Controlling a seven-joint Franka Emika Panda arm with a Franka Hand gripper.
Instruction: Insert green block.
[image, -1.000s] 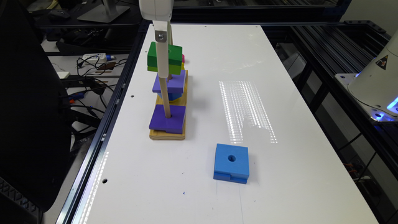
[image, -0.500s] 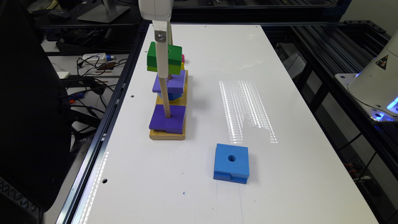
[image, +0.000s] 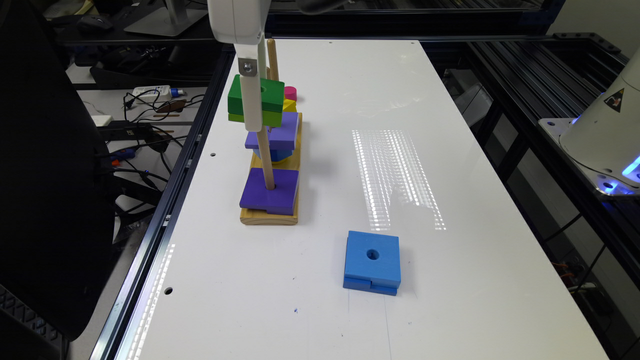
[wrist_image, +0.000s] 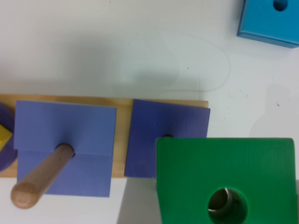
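Thick two-tone green square block (image: 256, 102) pinched in white gripper (image: 248, 102), held high over nearest wooden peg (image: 266, 162); lowering onto purple square block (image: 270, 191) remains.

You can't make out the tool's fingers in the wrist view, so its grip stays unclear. The green block (wrist_image: 224, 177) runs off that picture's edge and hides part of a purple square (wrist_image: 159, 130). In the exterior view, the tool (image: 251, 95) covers the block's middle.
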